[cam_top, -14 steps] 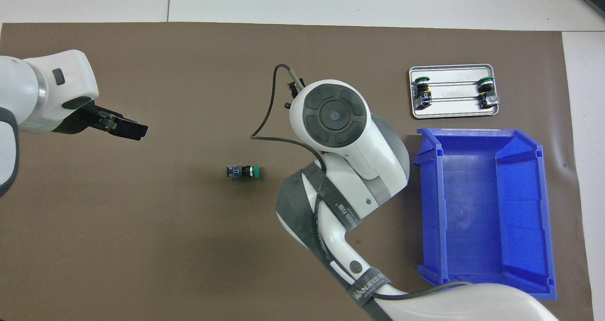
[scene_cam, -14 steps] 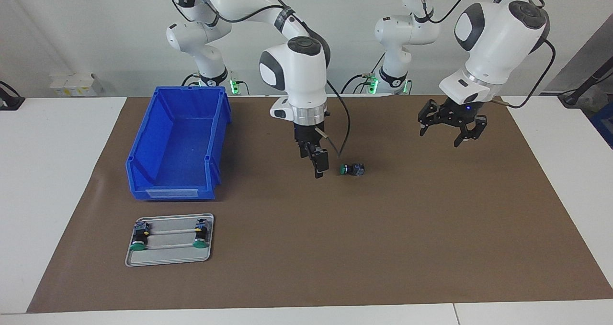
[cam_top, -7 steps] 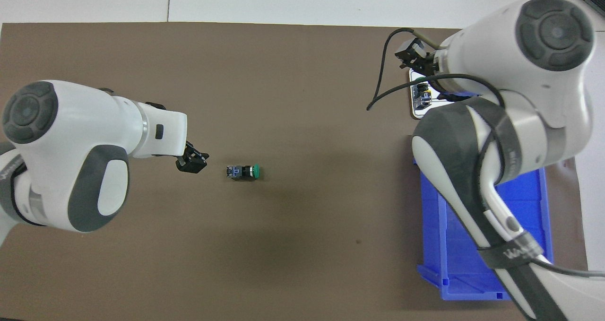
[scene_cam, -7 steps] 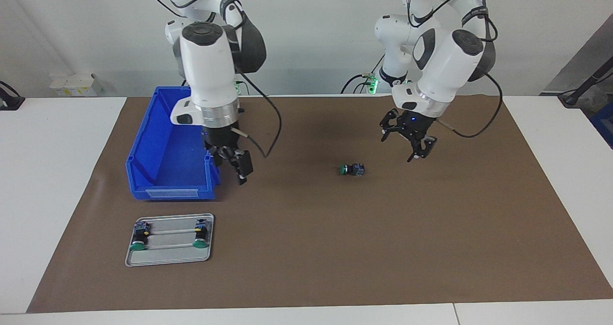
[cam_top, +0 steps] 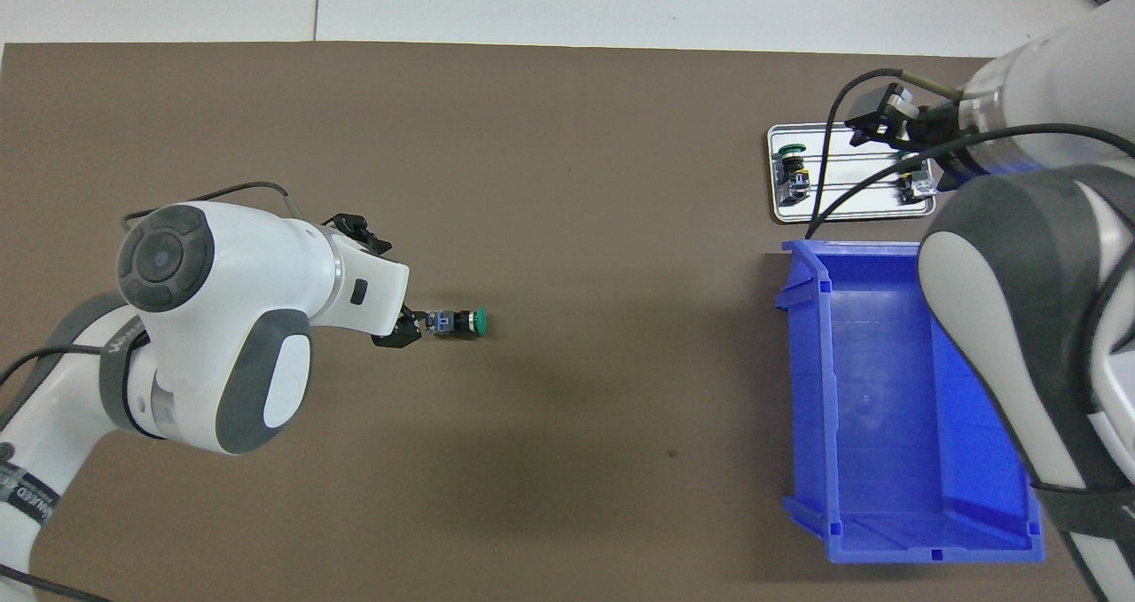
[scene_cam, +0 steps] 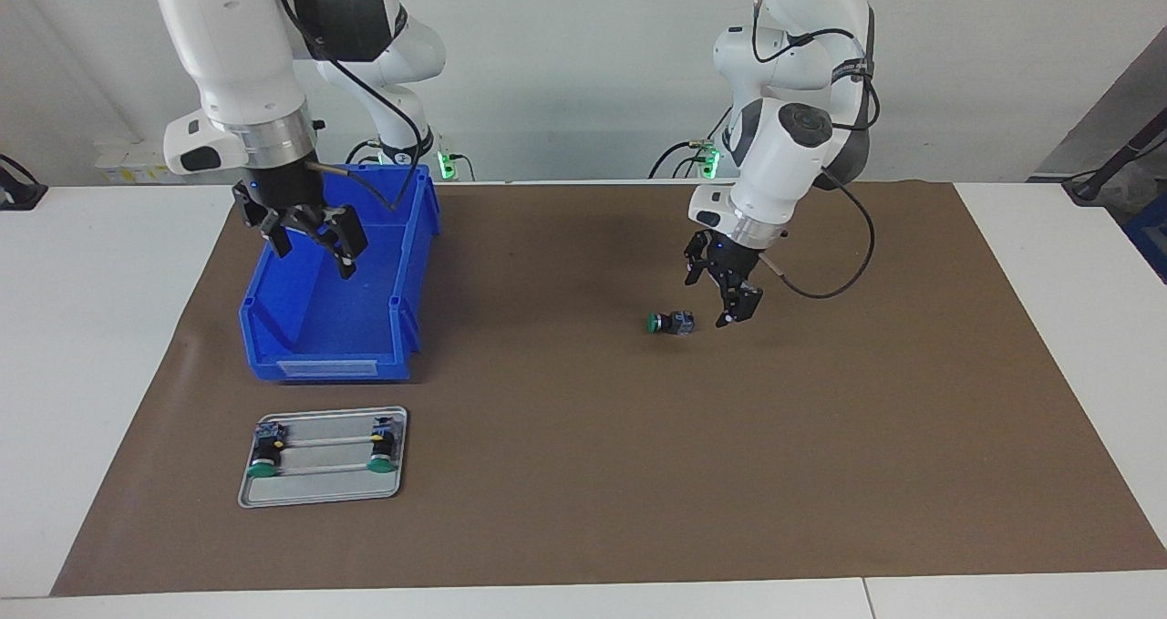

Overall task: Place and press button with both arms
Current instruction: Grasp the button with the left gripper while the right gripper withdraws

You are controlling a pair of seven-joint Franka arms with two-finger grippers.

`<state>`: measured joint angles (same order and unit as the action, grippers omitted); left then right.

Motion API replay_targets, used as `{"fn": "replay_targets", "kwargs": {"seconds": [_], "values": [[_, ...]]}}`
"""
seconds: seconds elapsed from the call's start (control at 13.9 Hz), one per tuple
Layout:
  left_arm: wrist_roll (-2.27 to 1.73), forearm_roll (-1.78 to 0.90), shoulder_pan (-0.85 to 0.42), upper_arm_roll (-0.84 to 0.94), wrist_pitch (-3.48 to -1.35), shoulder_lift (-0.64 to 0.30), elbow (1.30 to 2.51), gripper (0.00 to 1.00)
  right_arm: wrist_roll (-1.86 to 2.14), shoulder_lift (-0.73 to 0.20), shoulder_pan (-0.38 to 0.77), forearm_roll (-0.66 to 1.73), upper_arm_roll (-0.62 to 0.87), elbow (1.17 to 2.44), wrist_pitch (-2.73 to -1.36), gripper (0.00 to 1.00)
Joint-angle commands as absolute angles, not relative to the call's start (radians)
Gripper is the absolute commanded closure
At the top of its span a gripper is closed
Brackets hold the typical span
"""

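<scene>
The button lies on its side on the brown mat, mid-table, its green cap toward the right arm's end. My left gripper hangs open well above the mat, not yet down beside the button's black body, at the end toward the left arm. A small gap shows between them in the facing view. My right gripper is open and holds nothing, raised over the blue bin.
The blue bin stands at the right arm's end of the mat. A metal tray lies farther from the robots than the bin. It holds two green-capped buttons.
My right gripper has swung away from the button to above the blue bin. My left gripper has come down and across toward the button. The button has not moved.
</scene>
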<state>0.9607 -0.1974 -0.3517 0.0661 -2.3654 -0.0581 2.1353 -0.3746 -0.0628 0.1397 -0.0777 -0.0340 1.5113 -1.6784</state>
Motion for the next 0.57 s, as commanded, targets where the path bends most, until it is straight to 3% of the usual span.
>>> {"fn": "replay_targets", "kwargs": {"seconds": [0.0, 0.14, 0.29, 0.5], "values": [[0.986, -0.210, -0.400, 0.051, -2.421, -0.089, 2.152, 0.00, -0.125, 0.012, 0.108, -0.057, -0.037, 1.543, -1.600, 0.00], [0.982, -0.210, -0.426, 0.049, -2.428, -0.118, 2.152, 0.00, -0.069, 0.026, 0.069, -0.042, -0.035, 1.551, -1.547, 0.00], [0.980, -0.209, -0.430, 0.049, -2.425, -0.133, 2.152, 0.00, -0.051, 0.066, 0.064, -0.025, -0.035, 1.629, -1.578, 0.00], [0.980, -0.207, -0.451, 0.048, -2.418, -0.140, 2.154, 0.00, -0.046, 0.071, 0.057, -0.023, -0.035, 1.647, -1.605, 0.00]]}}
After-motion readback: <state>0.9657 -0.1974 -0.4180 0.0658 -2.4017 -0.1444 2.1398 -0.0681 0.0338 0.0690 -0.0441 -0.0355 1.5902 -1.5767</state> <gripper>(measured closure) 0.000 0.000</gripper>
